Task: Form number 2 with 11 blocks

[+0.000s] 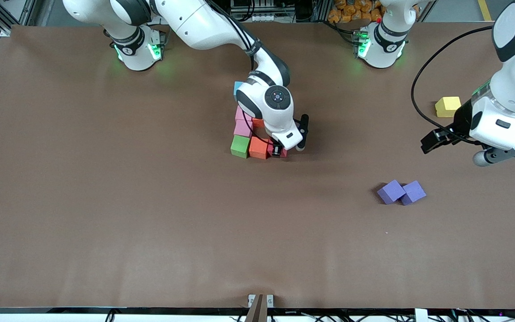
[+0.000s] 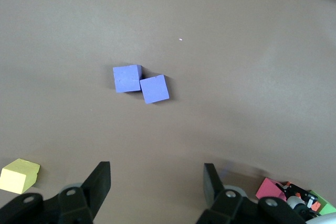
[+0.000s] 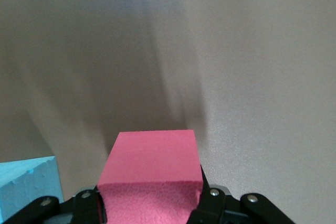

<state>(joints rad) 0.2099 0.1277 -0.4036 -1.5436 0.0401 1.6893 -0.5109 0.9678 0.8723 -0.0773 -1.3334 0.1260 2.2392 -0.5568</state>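
1. The right gripper (image 1: pixel 280 151) is low at the cluster of blocks in the middle of the table, its fingers (image 3: pixel 207 203) pinching a pink cube (image 3: pixel 152 174) at the end of the cluster's nearest row.
2. In that row an orange cube (image 1: pixel 259 147) sits beside the held one, then a green cube (image 1: pixel 240 146); two pink cubes (image 1: pixel 242 121) run away from the front camera, with a light blue cube (image 1: pixel 238 87) showing past the arm.
3. The left gripper (image 2: pixel 157 182) waits spread and empty above the left arm's end of the table.
4. A yellow cube (image 1: pixel 448 106) lies alone near it.
5. Two purple cubes (image 1: pixel 401 192) touch, nearer the front camera.
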